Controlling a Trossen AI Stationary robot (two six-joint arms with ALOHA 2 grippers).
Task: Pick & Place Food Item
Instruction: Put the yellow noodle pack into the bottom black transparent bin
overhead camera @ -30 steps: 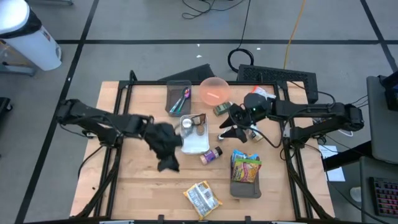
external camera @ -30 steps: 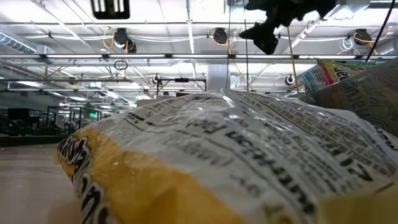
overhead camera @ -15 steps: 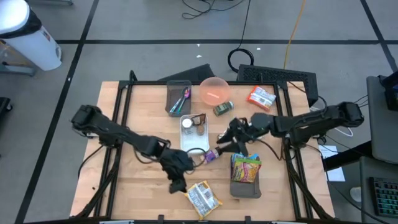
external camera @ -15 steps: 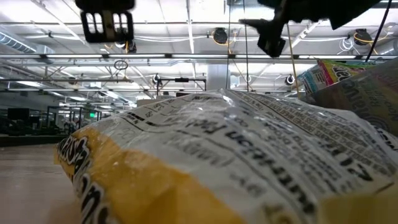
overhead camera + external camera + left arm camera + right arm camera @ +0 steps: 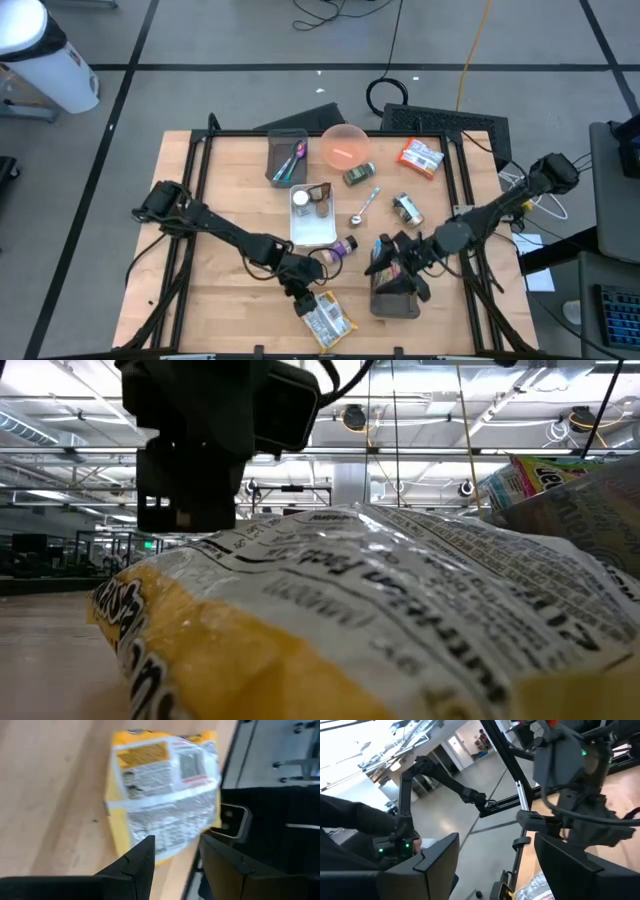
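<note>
Both arms have swung toward the table's near edge: the left hand [image 5: 300, 296] now hangs just above the yellow snack bag [image 5: 327, 318], the right hand [image 5: 385, 262] over the candy bag [image 5: 394, 272] in the grey bin [image 5: 396, 303]. Left fingers [image 5: 136, 862] are spread, nothing between them, the snack bag [image 5: 162, 787] lying flat on the table [image 5: 225, 300] ahead. Right fingers [image 5: 437, 860] are wide apart and empty.

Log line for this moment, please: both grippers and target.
left gripper: open, over yellow snack bag, not gripping | right gripper: open, above gray bin | bag: flat on table, near front edge
</note>
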